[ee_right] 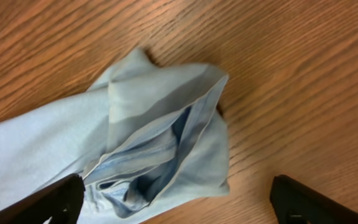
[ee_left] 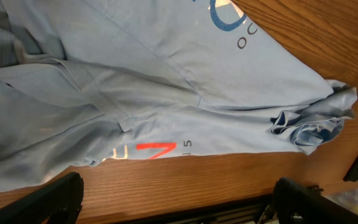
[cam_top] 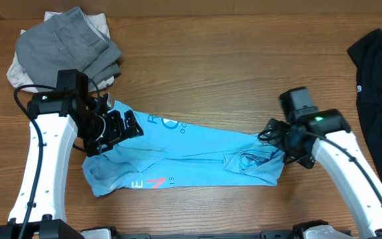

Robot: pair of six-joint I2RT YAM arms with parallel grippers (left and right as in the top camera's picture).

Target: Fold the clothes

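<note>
The clothes are chiefly a light blue T-shirt [cam_top: 191, 149] lying in a long, wrinkled strip across the middle of the table. It carries a blue ring logo [ee_left: 225, 14] and a red mark [ee_left: 156, 150]. My left gripper [cam_top: 126, 126] hovers over the shirt's left end, open, its fingers [ee_left: 53, 200] wide apart with nothing between them. My right gripper [cam_top: 275, 141] is over the shirt's bunched right end [ee_right: 160, 140]. It is open too, one finger [ee_right: 55, 200] above the cloth and the other above bare wood, gripping nothing.
A pile of grey and off-white garments [cam_top: 68, 43] sits at the back left corner. A black garment [cam_top: 380, 86] lies at the right edge. The table's front edge [ee_left: 185, 208] runs just below the shirt.
</note>
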